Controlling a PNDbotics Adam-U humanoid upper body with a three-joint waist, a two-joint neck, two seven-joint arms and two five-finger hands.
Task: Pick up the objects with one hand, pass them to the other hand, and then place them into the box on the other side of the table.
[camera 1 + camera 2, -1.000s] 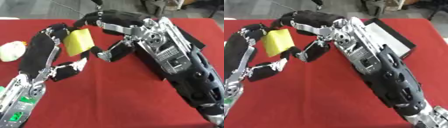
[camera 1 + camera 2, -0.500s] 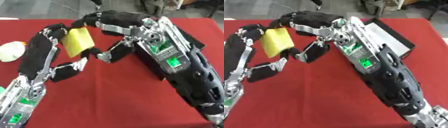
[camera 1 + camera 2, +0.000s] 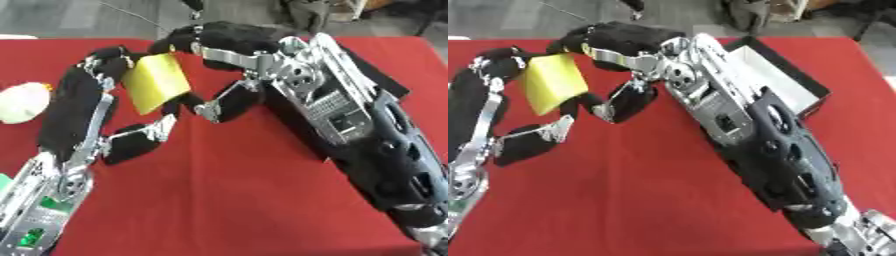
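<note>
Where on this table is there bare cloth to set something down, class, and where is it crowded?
Free: the near red cloth between the two forearms, and the far right corner beyond the box. Crowded: the far middle, where the left hand and right hand meet at the yellow block, and the left edge by the white object.

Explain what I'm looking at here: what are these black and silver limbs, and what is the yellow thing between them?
Both pictures come from the robot's head, looking down at a table with a red cloth. The limbs are its two arms. The left hand and the right hand meet around a yellow block, with fingers of both curled at its edges, as if it is passing between them. A pale round object lies at the left. An open black box with a light inside sits on the right, behind the right arm.
</note>
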